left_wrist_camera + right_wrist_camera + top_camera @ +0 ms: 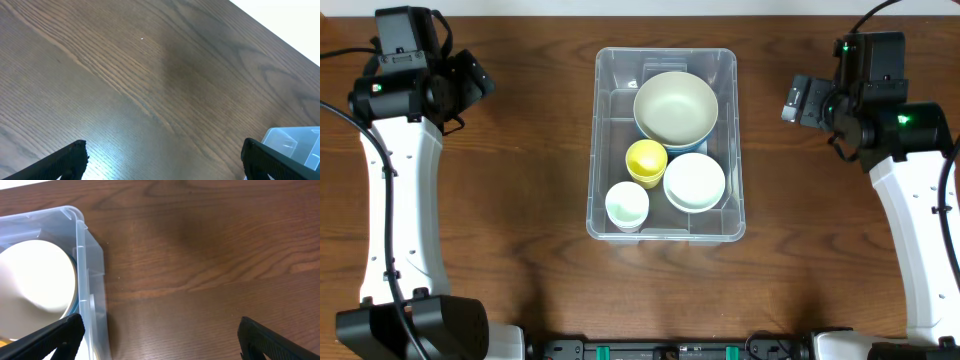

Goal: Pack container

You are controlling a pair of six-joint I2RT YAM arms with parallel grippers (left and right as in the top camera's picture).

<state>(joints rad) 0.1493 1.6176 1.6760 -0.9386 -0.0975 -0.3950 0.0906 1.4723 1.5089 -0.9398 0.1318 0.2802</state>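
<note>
Left gripper (162, 161): jaws spread wide, nothing held; only bare table (125, 75) lies beneath it.
Right gripper (160, 337): also wide open and empty, hovering over wood.
Container (592, 205) from the left gripper: well apart, off toward the other arm; one clear corner shows past one finger in the left wrist view.
Container from the right gripper: nearer, with its side wall just beyond one finger and the rim corner ahead of it.
Contents: large pale bowl (675, 105) at the far end, seated on something blue; yellow cup (646, 160), white bowl (694, 180) and small white cup (627, 205) nearer, all inside the walls.
Weight: probably light to moderate; the thin plastic adds little and the crockery adds most.
Stiffness: the walls will likely flex if pinched mid-span; the moulded ridges and rounded corners look firmer.
Surface: smooth and glossy, so likely slippery under the pads.
Fragility: the bin looks forgiving; the bowls may rattle or chip if it tilts.
Where to hold: the rim lip on each long side, one gripper per side, near a corner and kept level.
Progress: appears packed, with no loose items in view outside.
</note>
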